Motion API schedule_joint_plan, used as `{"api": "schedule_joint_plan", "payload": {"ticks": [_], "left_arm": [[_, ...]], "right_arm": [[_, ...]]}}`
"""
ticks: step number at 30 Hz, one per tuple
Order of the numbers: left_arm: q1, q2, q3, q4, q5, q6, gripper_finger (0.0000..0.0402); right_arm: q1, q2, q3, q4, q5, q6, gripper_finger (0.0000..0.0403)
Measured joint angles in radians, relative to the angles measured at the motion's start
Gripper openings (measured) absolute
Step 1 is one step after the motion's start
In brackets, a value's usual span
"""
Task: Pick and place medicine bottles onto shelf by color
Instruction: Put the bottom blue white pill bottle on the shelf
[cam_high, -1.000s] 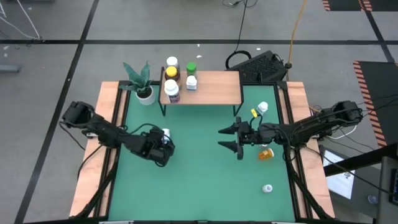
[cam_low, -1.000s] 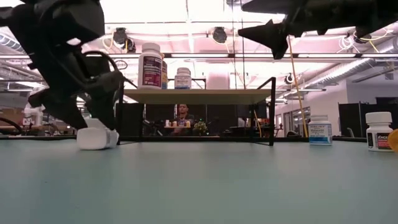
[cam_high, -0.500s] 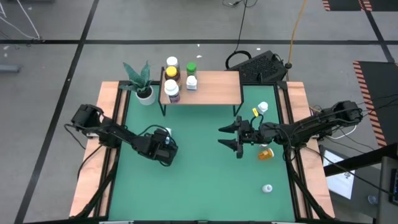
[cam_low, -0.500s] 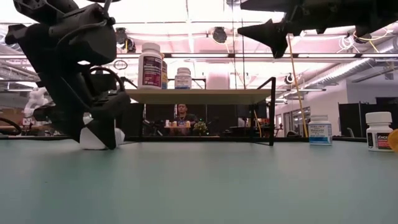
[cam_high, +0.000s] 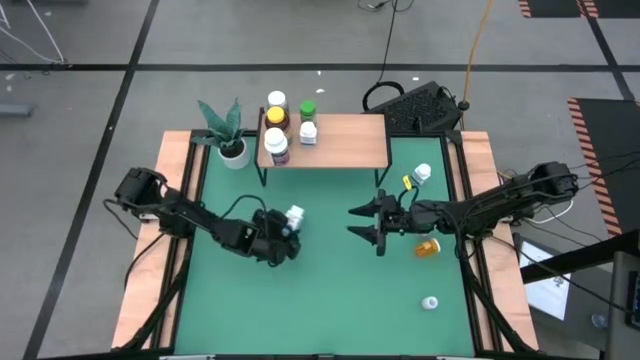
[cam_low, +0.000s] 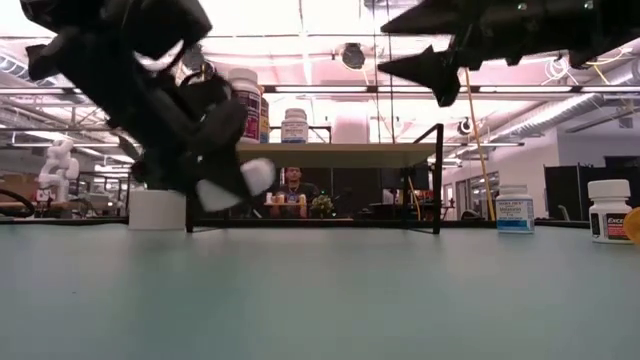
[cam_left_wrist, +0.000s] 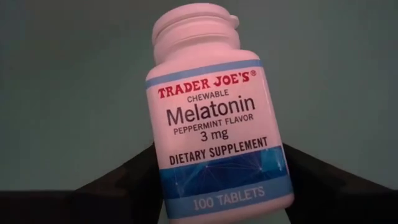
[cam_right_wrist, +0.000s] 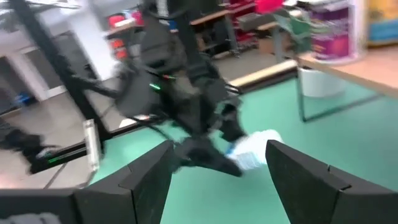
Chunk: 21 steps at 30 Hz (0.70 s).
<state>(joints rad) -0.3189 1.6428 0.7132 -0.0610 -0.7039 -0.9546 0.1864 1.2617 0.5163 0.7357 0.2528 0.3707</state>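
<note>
Five bottles already stand on the shelf (cam_high: 340, 140), all bunched at its end nearest the potted plant (cam_high: 226, 135), and from where I stand the rest of the board is bare. In front of the shelf and off toward the plant side, the left gripper (cam_high: 285, 232) is clamped on a white melatonin bottle (cam_left_wrist: 214, 118), lifted clear of the green counter (cam_high: 330, 290) and carried at a tilt. The left wrist view shows the two dark fingers pressing the bottle low on its label, near the base, with the cap end sticking well out ahead of them.

That grip looks to me like the weak point. Held so near the base and tilted, the bottle could swivel between the fingers or slide out as the arm swings up toward the shelf. I would also worry about the crowd already up there: set down among the other white bottles, a tilted one could knock a neighbour over or off the edge.

The right gripper (cam_high: 371, 222) hangs in front of the shelf's other end, fingers spread and holding nothing. It is near the left arm's likely path, so a clash is possible if both move at once. Beyond it, away from the plant, an orange bottle (cam_high: 427, 246) lies waiting with white ones near it.
</note>
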Motion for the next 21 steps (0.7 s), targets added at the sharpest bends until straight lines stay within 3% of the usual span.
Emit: {"api": "schedule_joint_plan", "payload": {"ticks": [3, 9, 17, 21], "left_arm": [[-0.022, 0.000, 0.000, 0.138, -0.027, 0.161, 0.0237], [-0.073, 0.006, 0.000, 0.314, -0.112, 0.413, 0.0226], [-0.126, 0.129, 0.048, 0.421, -0.226, 0.653, 0.0243], [-0.136, 0.224, 0.143, 0.424, -0.278, 0.774, 0.0233]], "right_arm": [[0.000, 0.041, 0.000, -0.001, 0.064, 0.048, 0.0251], [-0.001, 0.186, 0.000, 0.123, 0.060, 0.141, 0.0259], [-0.003, 0.389, 0.000, 0.472, 0.060, 0.215, 0.0325], [-0.003, 0.448, 0.021, 0.482, 0.061, 0.259, 0.0348]]}}
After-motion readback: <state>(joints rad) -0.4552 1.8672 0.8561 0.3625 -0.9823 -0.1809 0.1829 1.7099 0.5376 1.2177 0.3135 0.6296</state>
